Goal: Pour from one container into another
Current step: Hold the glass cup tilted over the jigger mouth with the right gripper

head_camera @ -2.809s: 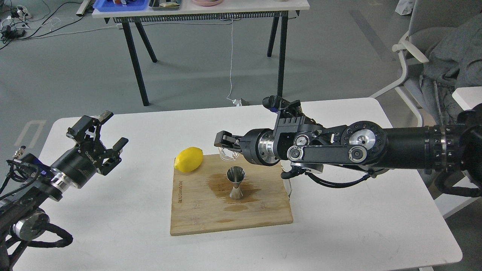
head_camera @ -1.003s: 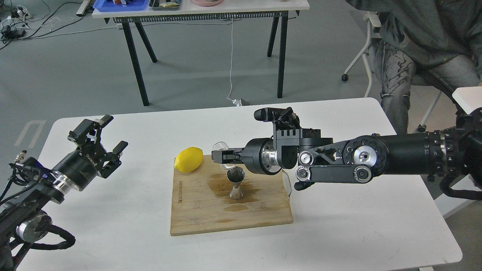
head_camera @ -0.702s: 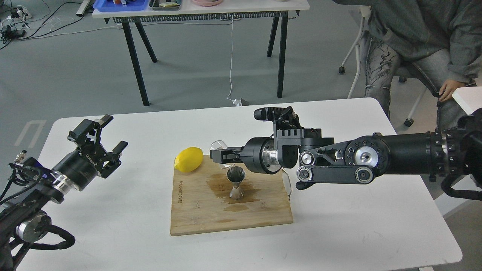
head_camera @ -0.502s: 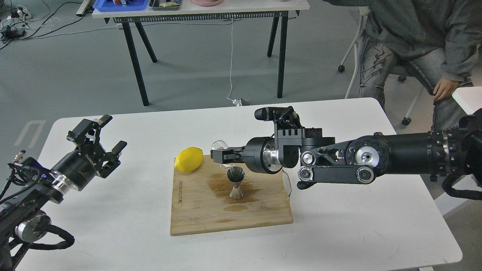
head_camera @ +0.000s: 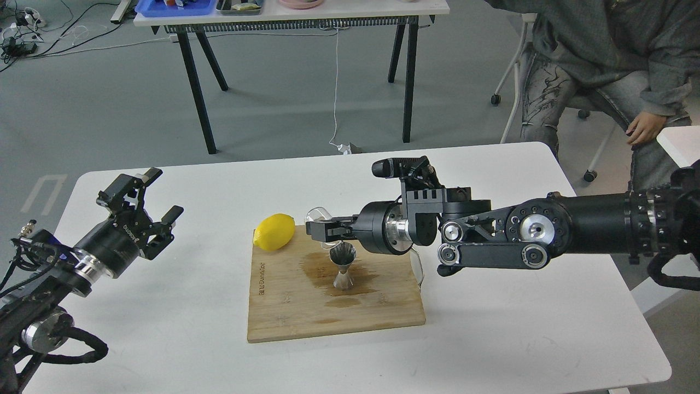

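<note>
A shiny steel jigger stands upright on a wooden cutting board, in a brown wet stain. Just above and behind its rim, my right gripper is shut on a small clear cup, which is held about level. The cup is faint against the white table and partly hidden by the fingers. My left gripper hovers open over the table's left side, far from the board, holding nothing.
A yellow lemon lies at the board's back left corner. A person sits on a chair at the back right. A second table with trays stands behind. The white table edge runs close to the right arm.
My right wrist has rolled, bringing the clear cup from tilted over the jigger back to about level. A person has sat down at the back right. The left arm barely moved.
</note>
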